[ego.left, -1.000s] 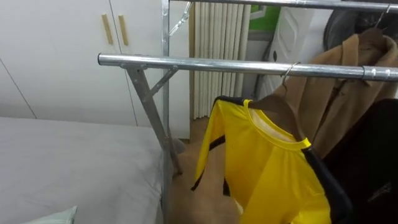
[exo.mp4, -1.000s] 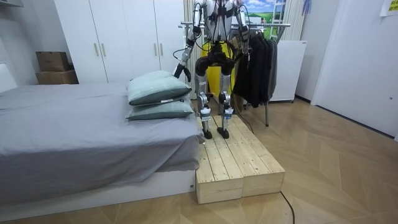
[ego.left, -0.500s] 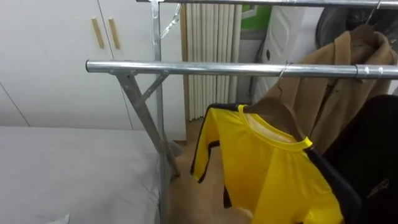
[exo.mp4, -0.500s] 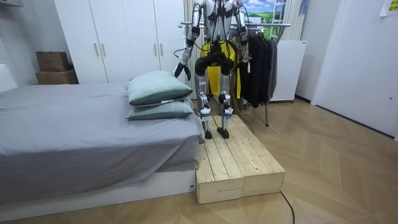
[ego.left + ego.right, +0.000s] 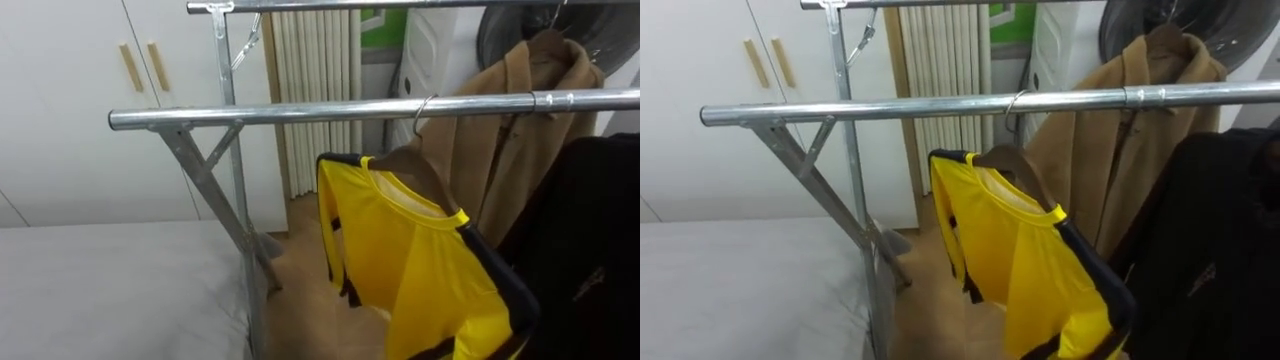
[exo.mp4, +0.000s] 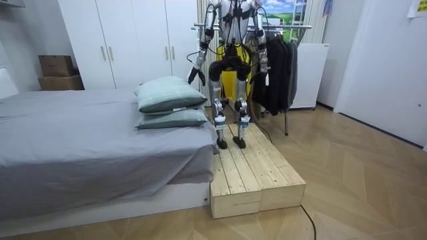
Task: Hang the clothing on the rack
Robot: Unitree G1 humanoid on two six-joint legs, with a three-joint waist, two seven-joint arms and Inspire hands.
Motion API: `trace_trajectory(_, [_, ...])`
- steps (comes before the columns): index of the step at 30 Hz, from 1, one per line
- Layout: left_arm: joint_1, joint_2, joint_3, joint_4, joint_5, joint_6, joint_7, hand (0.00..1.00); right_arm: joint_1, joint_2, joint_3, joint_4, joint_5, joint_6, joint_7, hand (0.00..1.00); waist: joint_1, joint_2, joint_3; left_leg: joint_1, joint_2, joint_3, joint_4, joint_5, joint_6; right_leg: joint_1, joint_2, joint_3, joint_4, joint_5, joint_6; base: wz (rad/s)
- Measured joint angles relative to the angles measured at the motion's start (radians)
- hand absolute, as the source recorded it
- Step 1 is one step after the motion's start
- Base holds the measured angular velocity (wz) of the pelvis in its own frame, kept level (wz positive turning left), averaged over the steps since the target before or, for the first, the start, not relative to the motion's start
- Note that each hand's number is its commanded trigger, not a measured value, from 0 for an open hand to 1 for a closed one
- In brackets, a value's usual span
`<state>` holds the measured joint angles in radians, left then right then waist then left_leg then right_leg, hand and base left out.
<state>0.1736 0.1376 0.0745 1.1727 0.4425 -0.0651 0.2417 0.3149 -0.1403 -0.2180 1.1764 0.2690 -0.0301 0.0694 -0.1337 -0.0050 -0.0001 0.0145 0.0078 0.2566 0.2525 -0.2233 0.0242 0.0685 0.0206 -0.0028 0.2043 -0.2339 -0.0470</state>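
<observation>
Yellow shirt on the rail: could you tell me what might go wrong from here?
The shirt hangs askew on its hanger, so it might slide off. The thin hook just rests over the rail; a bump could unseat it. The robot stands on a raised platform; a misstep could topple it.

yellow shirt [image 5: 420,270] | black trim | on wooden hanger [image 5: 398,160] | hooked over metal rail [image 5: 300,112]

A bedroom: bed [image 6: 80,143] with 2 pillows [image 6: 170,95] (white wardrobe [image 6: 127,40] behind).
</observation>
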Motion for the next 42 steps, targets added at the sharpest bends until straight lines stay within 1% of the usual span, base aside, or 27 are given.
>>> trace_trajectory(3, [-0.006, 0.0, 0.0, 0.012, 0.0, 0.001, -0.019, 0.0, -0.021, 0.0, 0.0, 0.002, 0.001, 0.001, 0.01, 0.0, 0.0, 0.001, 0.0008, 0.001, 0.0, 0.0, 0.0, 0.0, 0.0, 0.001, 0.0, 0.0, 0.0, 0.0, 0.0, 0.0])
trace_trajectory(6, [-0.014, 0.0, 0.001, 0.013, -0.001, 0.002, -0.036, 0.0, -0.029, 0.0, 0.0, -0.004, 0.004, 0.005, 0.019, 0.0, 0.005, 0.003, 0.0, 0.006, -0.001, 0.0, -0.005, 0.0, 0.0, 0.004, 0.0, -0.001, -0.001, -0.001, 0.0, 0.0])
trace_trajectory(10, [-0.017, -0.007, 0.005, 0.013, 0.0, 0.009, -0.058, 0.0, -0.049, 0.008, -0.001, -0.003, 0.017, 0.008, 0.035, 0.0, 0.005, 0.007, -0.0009, 0.016, -0.002, -0.001, -0.015, 0.001, 0.0, 0.008, 0.0, 0.0, -0.002, -0.001, 0.0, 0.0])
trace_trajectory(16, [-0.022, -0.012, 0.005, 0.012, -0.001, 0.013, -0.058, 0.0, -0.059, 0.02, -0.001, -0.002, 0.034, 0.008, 0.046, 0.0, 0.008, 0.004, -0.0009, 0.018, -0.004, -0.008, -0.016, 0.001, 0.0, 0.017, 0.0, -0.001, -0.017, -0.001, 0.0, 0.01])
trace_trajectory(21, [-0.022, -0.012, 0.001, 0.006, -0.002, 0.017, -0.059, 0.0, -0.059, 0.023, 0.001, -0.01, -0.025, 0.009, 0.036, 0.0, 0.005, -0.001, 0.0007, 0.016, -0.007, -0.025, -0.016, 0.0, -0.001, 0.022, -0.002, -0.024, -0.019, -0.001, 0.0, 0.09])
trace_trajectory(24, [-0.023, -0.012, 0.003, 0.006, -0.001, 0.021, -0.058, 0.0, -0.074, 0.025, 0.001, -0.016, -0.196, 0.009, -0.014, 0.0, 0.01, -0.008, 0.0011, 0.016, -0.006, -0.027, -0.016, 0.0, -0.001, 0.024, -0.001, -0.027, -0.019, -0.001, -0.001, 0.02])
trace_trajectory(26, [-0.018, -0.012, 0.001, 0.008, -0.002, 0.021, -0.053, 0.0, -0.088, 0.025, 0.012, -0.018, -0.401, 0.009, -0.089, 0.0, 0.028, -0.011, 0.0019, 0.025, -0.008, -0.033, -0.015, 0.0, -0.001, 0.043, -0.001, -0.03, -0.034, -0.001, -0.001, 0.06])
trace_trajectory(27, [-0.017, -0.012, 0.001, 0.008, -0.002, 0.022, -0.051, 0.0, -0.089, 0.024, 0.018, -0.018, -0.449, 0.01, -0.109, 0.0, 0.032, -0.011, 0.0023, 0.028, -0.009, -0.036, -0.015, 0.0, -0.001, 0.048, -0.001, -0.031, -0.035, -0.001, -0.001, 0.11])
trace_trajectory(29, [-0.014, -0.012, -0.001, 0.008, -0.001, 0.024, -0.036, 0.0, -0.105, 0.02, 0.048, -0.021, -0.612, 0.013, -0.175, 0.0, 0.041, -0.011, 0.0023, 0.031, -0.012, -0.048, -0.013, 0.0, -0.001, 0.054, -0.003, -0.035, -0.035, -0.005, -0.004, 0.11])
trace_trajectory(30, [-0.014, -0.012, -0.002, 0.008, 0.0, 0.025, -0.034, 0.0, -0.111, 0.019, 0.056, -0.022, -0.644, 0.016, -0.188, 0.0, 0.045, -0.011, 0.0024, 0.03, -0.012, -0.051, -0.012, 0.0, -0.001, 0.055, -0.004, -0.042, -0.035, -0.005, -0.004, 0.13])
trace_trajectory(32, [-0.012, -0.012, -0.002, 0.008, 0.011, 0.03, -0.027, 0.0, -0.127, 0.017, 0.082, -0.034, -0.718, 0.036, -0.222, 0.0, 0.062, -0.013, 0.0017, 0.029, -0.014, -0.071, -0.008, 0.0, -0.001, 0.064, -0.004, -0.063, -0.035, -0.006, -0.004, 0.23])
trace_trajectory(34, [-0.003, -0.012, -0.003, 0.006, 0.011, 0.034, -0.027, 0.0, -0.136, 0.015, 0.106, -0.048, -0.738, 0.047, -0.241, 0.0, 0.077, -0.014, 0.0023, 0.027, -0.015, -0.082, 0.006, 0.0, -0.001, 0.076, -0.006, -0.079, -0.036, -0.006, -0.005, 0.26])
trace_trajectory(35, [-0.002, -0.012, -0.004, 0.005, 0.011, 0.038, -0.027, 0.0, -0.138, 0.014, 0.125, -0.056, -0.748, 0.048, -0.248, 0.0, 0.082, -0.014, 0.0024, 0.019, -0.02, -0.109, 0.015, 0.0, -0.001, 0.081, -0.008, -0.099, -0.036, -0.01, -0.006, 0.43])
trace_trajectory(36, [-0.004, -0.012, -0.004, 0.004, 0.011, 0.039, -0.027, 0.0, -0.139, 0.014, 0.133, -0.057, -0.749, 0.048, -0.25, 0.0, 0.082, -0.016, 0.0024, 0.012, -0.022, -0.123, 0.023, 0.0, -0.001, 0.083, -0.01, -0.114, -0.037, -0.012, -0.007, 0.64])
trace_trajectory(38, [-0.003, -0.015, -0.004, -0.009, 0.017, 0.041, -0.027, 0.0, -0.14, 0.014, 0.157, -0.057, -0.749, 0.057, -0.249, 0.0, 0.098, -0.021, 0.002, -0.01, -0.025, -0.165, 0.044, -0.001, -0.002, 0.089, -0.014, -0.167, -0.036, -0.021, -0.011, 0.67])
trace_trajectory(39, [-0.003, -0.017, -0.003, -0.01, 0.024, 0.047, -0.027, 0.0, -0.14, 0.014, 0.161, -0.057, -0.748, 0.06, -0.248, 0.0, 0.106, -0.019, 0.0018, -0.016, -0.026, -0.173, 0.05, -0.001, -0.002, 0.089, -0.014, -0.178, -0.036, -0.022, -0.012, 0.58])
trace_trajectory(40, [-0.002, -0.023, -0.002, -0.01, 0.029, 0.059, -0.027, 0.0, -0.144, 0.013, 0.176, -0.054, -0.749, 0.072, -0.247, 0.0, 0.116, -0.019, 0.0005, -0.032, -0.035, -0.184, 0.059, 0.0, -0.003, 0.09, -0.016, -0.204, -0.037, -0.026, -0.013, 0.63])
trace_trajectory(41, [0.001, -0.033, 0.003, -0.01, 0.036, 0.069, -0.028, 0.0, -0.148, 0.013, 0.174, -0.053, -0.749, 0.078, -0.242, 0.0, 0.117, -0.015, -0.0005, -0.052, -0.036, -0.191, 0.07, 0.0, -0.003, 0.09, -0.017, -0.24, -0.037, -0.028, -0.013, 0.75])
trace_trajectory(42, [0.001, -0.038, 0.003, -0.01, 0.046, 0.075, -0.028, 0.0, -0.149, 0.012, 0.173, -0.051, -0.749, 0.078, -0.241, 0.0, 0.115, -0.012, 0.0001, -0.066, -0.036, -0.186, 0.081, 0.0, -0.003, 0.09, -0.017, -0.263, -0.039, -0.028, -0.013, 1.05])
